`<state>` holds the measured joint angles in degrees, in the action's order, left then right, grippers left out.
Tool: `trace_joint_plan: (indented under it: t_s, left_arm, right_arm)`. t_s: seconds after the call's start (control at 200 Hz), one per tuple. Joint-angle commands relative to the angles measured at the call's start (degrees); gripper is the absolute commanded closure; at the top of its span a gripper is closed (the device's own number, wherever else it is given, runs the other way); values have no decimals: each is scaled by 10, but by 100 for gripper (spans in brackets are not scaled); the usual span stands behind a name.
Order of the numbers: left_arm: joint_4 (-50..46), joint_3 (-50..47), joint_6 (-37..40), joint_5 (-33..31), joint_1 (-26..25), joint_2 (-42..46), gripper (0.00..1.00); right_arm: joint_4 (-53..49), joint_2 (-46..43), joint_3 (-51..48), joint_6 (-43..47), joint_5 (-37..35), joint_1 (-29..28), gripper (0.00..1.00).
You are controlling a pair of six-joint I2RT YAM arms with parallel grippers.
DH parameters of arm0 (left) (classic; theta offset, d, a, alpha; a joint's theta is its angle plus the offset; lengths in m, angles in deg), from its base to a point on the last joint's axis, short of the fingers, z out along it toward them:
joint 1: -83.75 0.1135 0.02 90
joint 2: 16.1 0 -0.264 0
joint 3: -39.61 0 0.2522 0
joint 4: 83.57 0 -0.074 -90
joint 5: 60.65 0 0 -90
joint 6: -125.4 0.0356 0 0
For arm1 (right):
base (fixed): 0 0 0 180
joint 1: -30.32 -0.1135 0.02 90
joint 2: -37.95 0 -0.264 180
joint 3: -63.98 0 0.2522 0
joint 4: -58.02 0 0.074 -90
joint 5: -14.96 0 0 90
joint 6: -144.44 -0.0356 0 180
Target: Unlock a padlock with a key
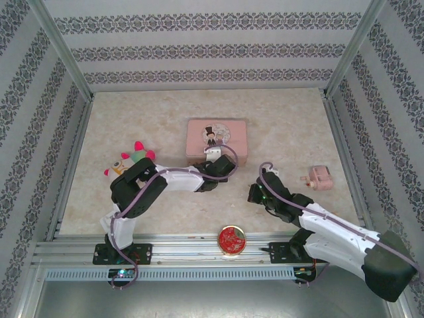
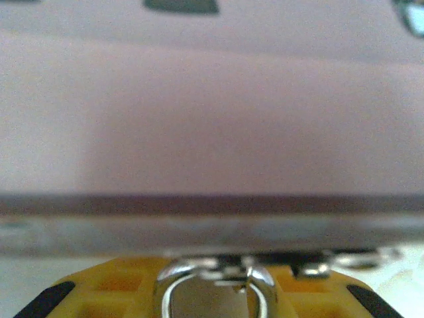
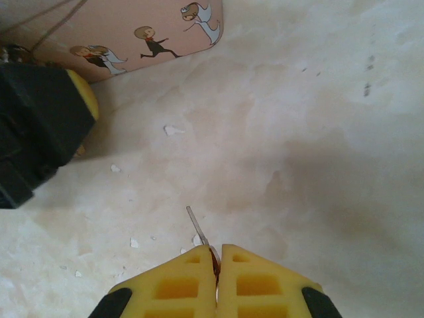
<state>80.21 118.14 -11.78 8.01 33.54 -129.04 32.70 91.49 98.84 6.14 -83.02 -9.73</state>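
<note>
Padlock (image 2: pixel 213 286), with just its silvery shackle visible, is grasped by the left pincer (image 1: pixel 213 156) against the pink box (image 1: pixel 217 136) front edge. Right pincer (image 3: pixel 217 255) is clenched on the key (image 3: pixel 197 225), above the counter (image 3: pixel 318 132) nearby.

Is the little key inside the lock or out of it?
Out. The key pokes from the shut right claw, and its tip hangs over bare table, inside nothing.
</note>
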Motion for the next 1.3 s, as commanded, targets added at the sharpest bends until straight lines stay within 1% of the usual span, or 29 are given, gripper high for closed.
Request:
trace_joint_plan:
  t_s: [0.0,0.22,0.46,0.73,0.919,1.149,1.299]
  left_arm:
    - [39,-27,-22,-12,13,50,100]
    - [39,-78,-27,-25,20,99,100]
    - [52,-111,-39,14,19,118,100]
    - [45,-120,-63,31,4,122,100]
    - [41,-110,-72,50,-11,121,100]
    - [32,-115,-83,44,-31,139,100]
    - [39,-114,-100,49,-42,135,100]
  right_arm:
    - [25,33,12,-6,-11,-13,100]
    - [63,100,40,2,-5,-33,100]
    - [99,170,74,14,5,-46,100]
    - [129,240,107,34,32,-41,100]
    - [143,277,130,56,63,-1,100]
    - [148,303,159,94,89,59,100]
    - [151,344,198,122,110,84,100]
